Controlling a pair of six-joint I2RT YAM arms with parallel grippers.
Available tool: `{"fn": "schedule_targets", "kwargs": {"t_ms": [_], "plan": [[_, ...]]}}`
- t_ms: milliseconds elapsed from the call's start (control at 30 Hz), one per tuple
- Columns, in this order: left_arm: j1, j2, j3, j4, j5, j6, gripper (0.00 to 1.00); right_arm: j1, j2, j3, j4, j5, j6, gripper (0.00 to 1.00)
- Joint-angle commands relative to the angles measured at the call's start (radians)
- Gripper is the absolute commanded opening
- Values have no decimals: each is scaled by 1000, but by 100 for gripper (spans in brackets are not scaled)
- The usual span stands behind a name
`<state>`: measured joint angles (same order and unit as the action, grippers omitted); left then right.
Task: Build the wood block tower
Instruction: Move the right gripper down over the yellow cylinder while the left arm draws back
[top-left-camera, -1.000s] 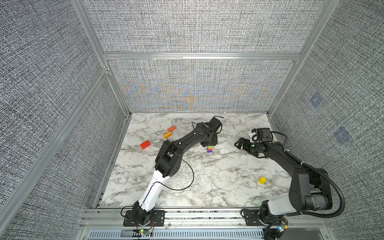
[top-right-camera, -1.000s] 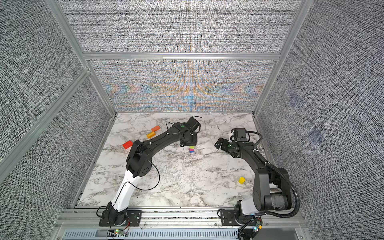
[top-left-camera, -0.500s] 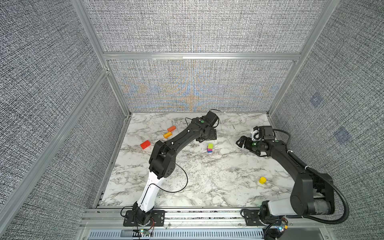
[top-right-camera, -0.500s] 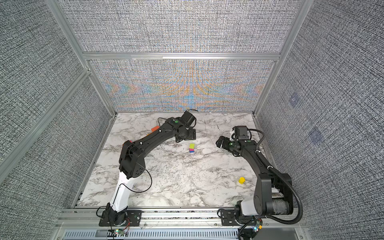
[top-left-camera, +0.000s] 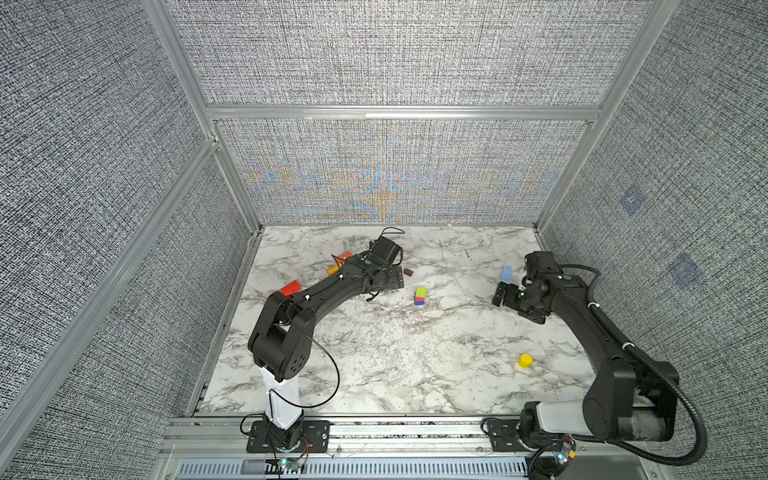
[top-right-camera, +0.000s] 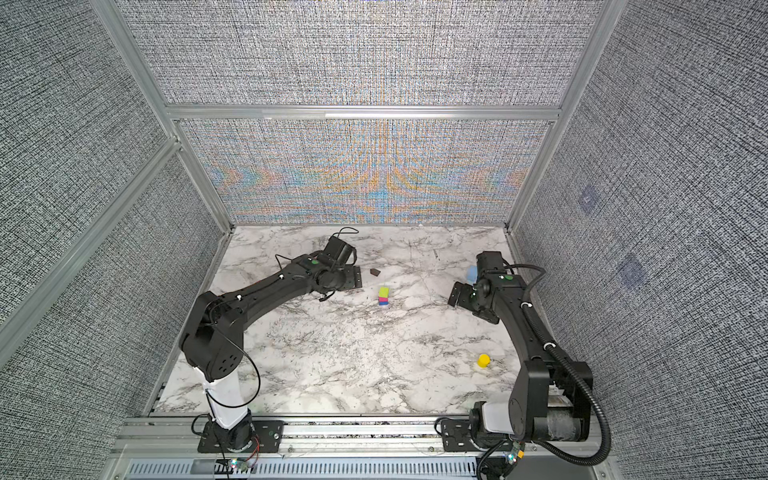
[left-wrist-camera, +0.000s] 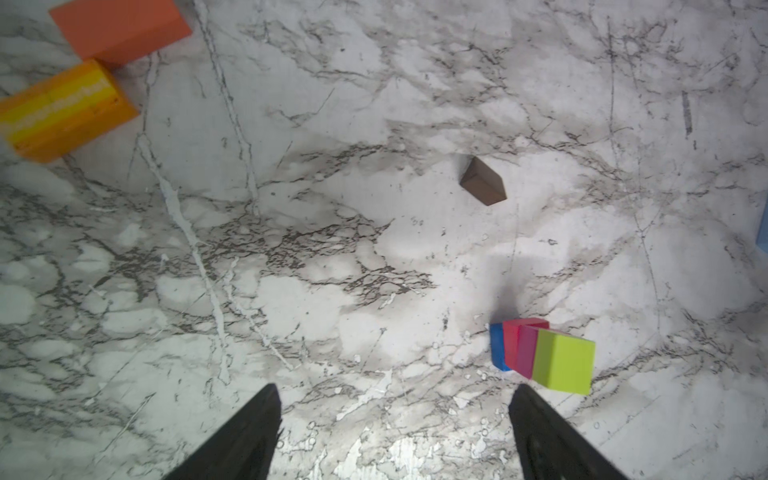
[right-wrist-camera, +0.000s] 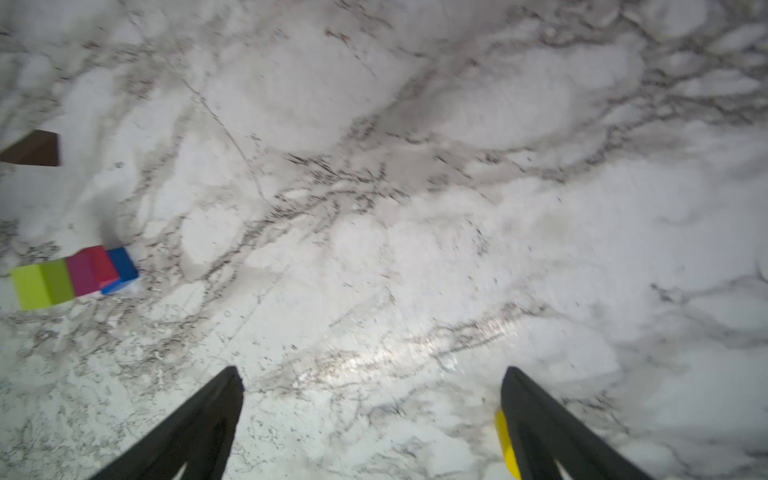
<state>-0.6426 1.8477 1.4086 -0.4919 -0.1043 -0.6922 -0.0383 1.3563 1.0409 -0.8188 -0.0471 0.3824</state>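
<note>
- The left hand (left-wrist-camera: 395, 388) hung open and empty over the tabletop (left-wrist-camera: 291, 291), its fingers spread wide.
- Closest to it, just beyond one fingertip, stood the tower (left-wrist-camera: 540, 357): blue at the base, then pink-red, then magenta, yellow-green on top (four blocks, so well short of finished).
- I judged the step to be fetching the next block. The hand should leave on the side away from the tower and never sweep that near finger across it.
- Farther ahead of the fingertips lay the dark brown block (left-wrist-camera: 483, 181), alone and turned cornerwise to the jaws. The wrist would need rotating to meet its flat faces.
- Farthest, off towards the other finger's side, lay the yellow-orange block (left-wrist-camera: 62, 112) and the orange-red block (left-wrist-camera: 120, 27), close together.
- The right hand (right-wrist-camera: 370, 370) was also open and empty, with the yellow cylinder (right-wrist-camera: 503, 440) showing beside one finger.
</note>
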Motion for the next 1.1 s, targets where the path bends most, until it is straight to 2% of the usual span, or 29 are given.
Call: {"fn": "schedule_targets", "kwargs": {"t_ms": [0,233,367,467,800,1067], "plan": [[10,-28,-62,145,28,14,88,-24,-29,-21,-106,48,44,99],[54,-46,-145,196,61,40,88,-101,-72,-105,-145,57,79,96],[87,-59,-205,248,95,26,88,-112,-75,-151,-146,89,91,94],[110,-64,-230,282,133,11,88,-113,-68,-198,-103,63,110,93],[124,-65,-255,302,138,8,87,-114,0,-250,-12,35,122,89],[130,-51,-252,300,147,5,87,-114,52,-283,51,24,111,71]]}}
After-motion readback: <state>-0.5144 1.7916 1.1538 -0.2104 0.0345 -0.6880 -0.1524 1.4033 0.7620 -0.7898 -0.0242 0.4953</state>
